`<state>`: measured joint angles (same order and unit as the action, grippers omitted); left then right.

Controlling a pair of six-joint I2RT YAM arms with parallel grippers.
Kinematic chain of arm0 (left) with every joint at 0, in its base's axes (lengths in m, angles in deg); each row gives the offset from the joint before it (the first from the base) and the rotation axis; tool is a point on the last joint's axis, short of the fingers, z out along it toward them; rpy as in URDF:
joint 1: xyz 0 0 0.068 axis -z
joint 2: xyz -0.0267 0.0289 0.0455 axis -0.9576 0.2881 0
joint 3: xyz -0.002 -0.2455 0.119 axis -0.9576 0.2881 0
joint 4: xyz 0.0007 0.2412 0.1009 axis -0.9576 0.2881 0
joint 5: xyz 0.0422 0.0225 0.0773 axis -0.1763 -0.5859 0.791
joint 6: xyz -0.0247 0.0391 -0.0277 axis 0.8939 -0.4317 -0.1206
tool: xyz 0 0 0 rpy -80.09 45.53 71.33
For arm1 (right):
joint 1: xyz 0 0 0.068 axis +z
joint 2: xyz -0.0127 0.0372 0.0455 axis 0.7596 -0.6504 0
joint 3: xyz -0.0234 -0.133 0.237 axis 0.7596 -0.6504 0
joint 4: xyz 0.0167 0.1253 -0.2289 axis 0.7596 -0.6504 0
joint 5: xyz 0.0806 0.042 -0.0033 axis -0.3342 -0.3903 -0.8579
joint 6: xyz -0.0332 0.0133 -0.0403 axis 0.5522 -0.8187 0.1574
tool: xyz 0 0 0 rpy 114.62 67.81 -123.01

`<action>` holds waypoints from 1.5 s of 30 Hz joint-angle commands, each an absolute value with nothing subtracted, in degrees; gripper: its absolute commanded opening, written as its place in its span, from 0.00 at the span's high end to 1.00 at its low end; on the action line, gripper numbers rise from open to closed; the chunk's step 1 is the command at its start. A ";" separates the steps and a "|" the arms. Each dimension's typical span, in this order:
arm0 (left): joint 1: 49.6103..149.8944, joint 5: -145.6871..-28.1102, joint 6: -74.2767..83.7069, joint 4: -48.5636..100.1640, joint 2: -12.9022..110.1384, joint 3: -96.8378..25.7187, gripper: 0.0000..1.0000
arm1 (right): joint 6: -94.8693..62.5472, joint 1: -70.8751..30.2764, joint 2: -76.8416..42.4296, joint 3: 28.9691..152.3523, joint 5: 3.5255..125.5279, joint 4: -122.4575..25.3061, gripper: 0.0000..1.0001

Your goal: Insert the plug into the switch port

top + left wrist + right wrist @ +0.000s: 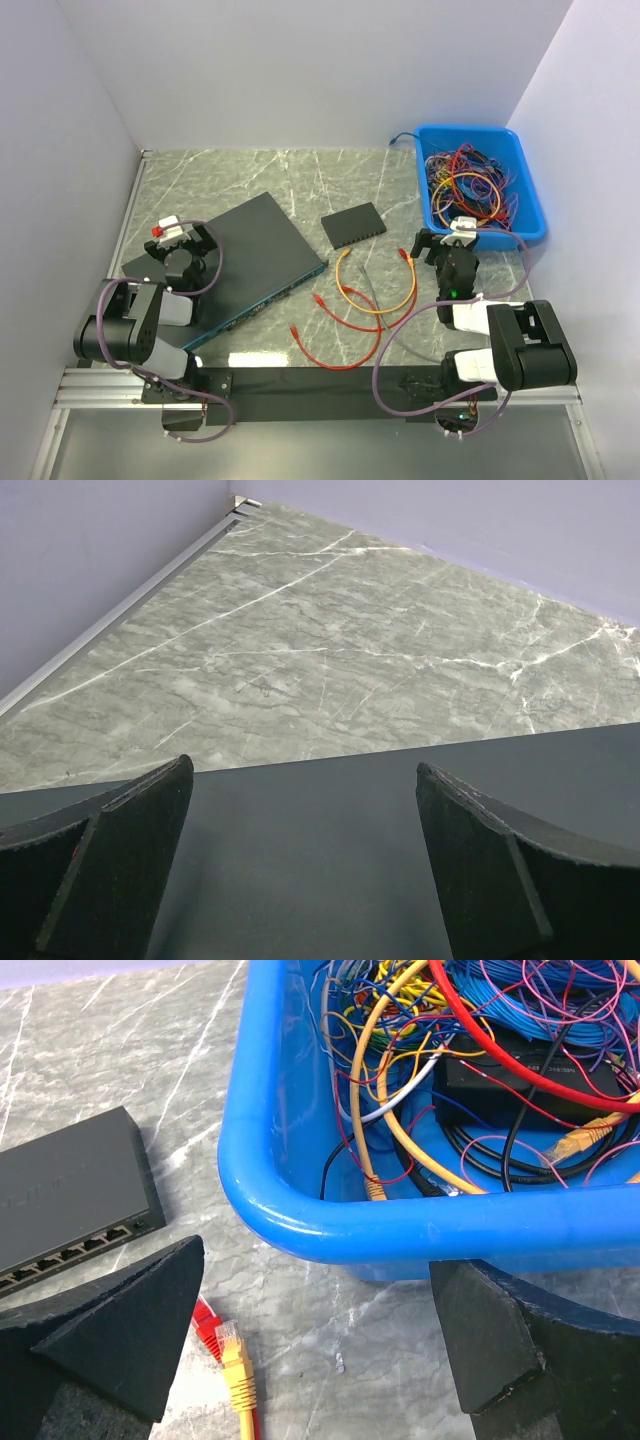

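Grey marble tabletop (300, 175), white walls. We're seeing left gripper (180, 238) hanging open, empty, over the rack switch (262, 245). Small switch (353, 224) sitting mid-table, visible ports looking empty. Yellow plug (232, 1348) lying loose near it, right gripper (448, 240) gaping empty over it, blue bin (300, 1225) beyond. We're judging nothing done: grasp and insertion pending. No writing readable.
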<state>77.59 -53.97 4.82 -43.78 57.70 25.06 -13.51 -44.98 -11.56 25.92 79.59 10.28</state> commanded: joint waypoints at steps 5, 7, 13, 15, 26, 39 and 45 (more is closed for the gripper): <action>77.82 -54.73 4.39 -45.40 57.24 23.95 0.01 | -12.60 -45.47 -10.31 27.16 80.07 16.00 0.00; 77.82 -54.73 4.30 -45.48 57.32 23.87 0.01 | -10.33 -42.33 -7.60 28.12 83.57 11.90 0.00; 77.82 -54.82 4.30 -45.40 57.32 23.87 0.01 | -16.69 -35.55 13.40 41.99 76.94 -20.60 0.00; 77.91 -54.73 4.30 -45.40 57.32 23.95 0.01 | -21.02 -32.30 17.63 47.71 70.70 -31.21 0.00; 77.82 -54.73 4.30 -45.40 57.32 23.95 0.01 | -45.49 -25.62 21.25 37.42 52.74 -24.94 0.05; 77.82 -54.64 4.38 -45.40 57.24 23.95 0.01 | -36.41 15.85 5.28 49.20 100.09 -50.34 0.05; 77.82 -54.73 4.30 -45.48 57.41 23.95 0.01 | -39.67 21.50 -13.72 58.61 103.64 -55.97 0.15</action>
<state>77.61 -53.99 4.80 -43.75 57.70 25.01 -37.66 20.57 -9.93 54.21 97.82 -50.66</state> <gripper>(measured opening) 0.994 0.860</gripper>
